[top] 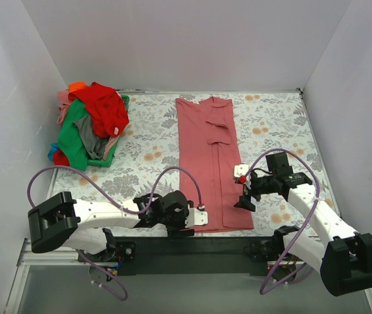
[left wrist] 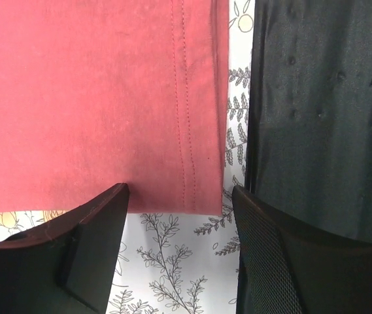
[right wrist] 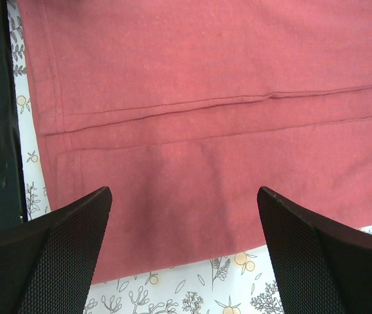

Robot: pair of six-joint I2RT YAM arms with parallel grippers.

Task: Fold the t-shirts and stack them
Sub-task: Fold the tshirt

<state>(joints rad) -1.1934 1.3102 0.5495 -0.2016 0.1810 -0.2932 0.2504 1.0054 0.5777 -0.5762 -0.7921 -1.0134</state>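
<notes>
A salmon-pink t-shirt point(top: 208, 163) lies flat on the floral cover, folded lengthwise into a long strip with its sleeves turned in. My left gripper point(top: 195, 221) is open and empty at the strip's near left hem corner. In the left wrist view the hem point(left wrist: 107, 104) lies just beyond the gripper point(left wrist: 180, 196). My right gripper point(top: 244, 199) is open and empty over the strip's right edge near the hem. In the right wrist view the folded shirt point(right wrist: 205, 131) spans the open gripper point(right wrist: 184, 203). A pile of red, green, orange, pink and grey t-shirts point(top: 93, 124) sits at the far left.
The floral table cover point(top: 277, 131) spans the table. A black strip along the table's near edge point(left wrist: 323, 118) runs beside the hem. White walls close the back and both sides. Purple cables loop over both arms.
</notes>
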